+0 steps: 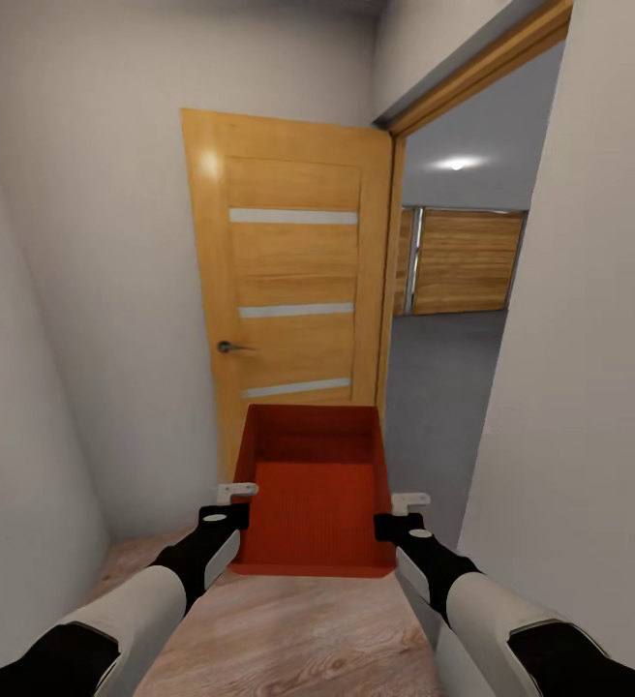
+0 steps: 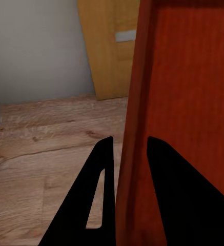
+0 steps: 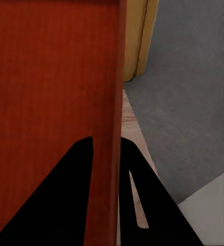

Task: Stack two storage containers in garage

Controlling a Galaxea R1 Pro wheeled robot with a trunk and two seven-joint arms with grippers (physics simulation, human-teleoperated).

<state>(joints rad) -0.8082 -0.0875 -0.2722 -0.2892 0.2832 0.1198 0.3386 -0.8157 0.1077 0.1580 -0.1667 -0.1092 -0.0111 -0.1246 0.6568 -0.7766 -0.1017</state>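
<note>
Orange-red and open-topped, one storage container (image 1: 316,494) is carried in front of the robot between both arms, held clear above the light wood plank floor (image 1: 288,639), its far end tilted slightly up toward the door; the left gripper (image 1: 228,513) is clamped on the container's left wall, and in the left wrist view its two black fingers (image 2: 94,205) sit one on each side of that thin wall (image 2: 132,154), one outside and one inside the bin; the right gripper (image 1: 403,518) is clamped on the right wall in the same way, with its dark fingers (image 3: 142,205) straddling the wall's edge (image 3: 112,128); the container's ribbed bottom faces up and holds nothing; straight ahead stands an orange wooden door (image 1: 293,281) with three pale horizontal strips and a dark lever handle (image 1: 228,346), swung open against the pale wall (image 1: 95,271); just right of it, past a wooden door frame (image 1: 390,281), the dark grey concrete floor (image 1: 443,378) of the garage begins, with a wood-panelled far wall (image 1: 468,261) and a ceiling light (image 1: 456,164) beyond; the plank floor meets the grey concrete at the threshold, just beyond the right fingers in the right wrist view.
</note>
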